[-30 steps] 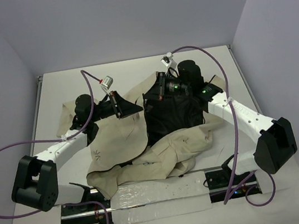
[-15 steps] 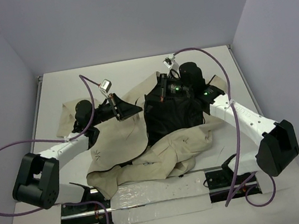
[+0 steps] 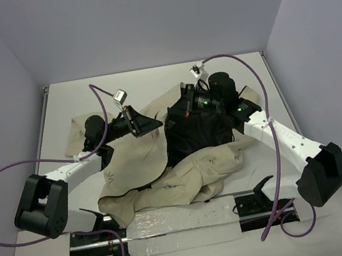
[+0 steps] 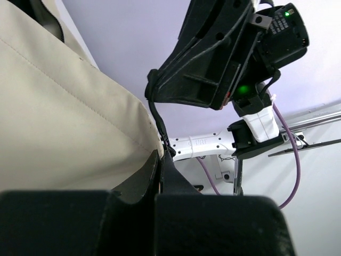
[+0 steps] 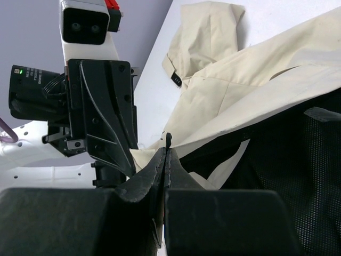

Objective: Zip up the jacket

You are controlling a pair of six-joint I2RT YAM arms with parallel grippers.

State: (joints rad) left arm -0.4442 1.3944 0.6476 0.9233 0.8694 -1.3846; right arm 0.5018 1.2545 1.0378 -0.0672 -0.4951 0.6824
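Jacket (image 3: 134, 162): beige with black lining exposed, crumpled mid-table (image 3: 77, 100), sleeves trailing toward the far left and far right.
Left gripper (image 4: 163, 160): arm stretched well above the table, angled inward; fingers clamped on the beige front edge.
Right gripper (image 5: 167, 157): arm angled inward, facing the left; fingers pinched on the lined edge.

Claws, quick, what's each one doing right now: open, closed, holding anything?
Left claw: closed, pinching an edge of the jacket.
Right claw: closed, pinching another edge of the jacket.
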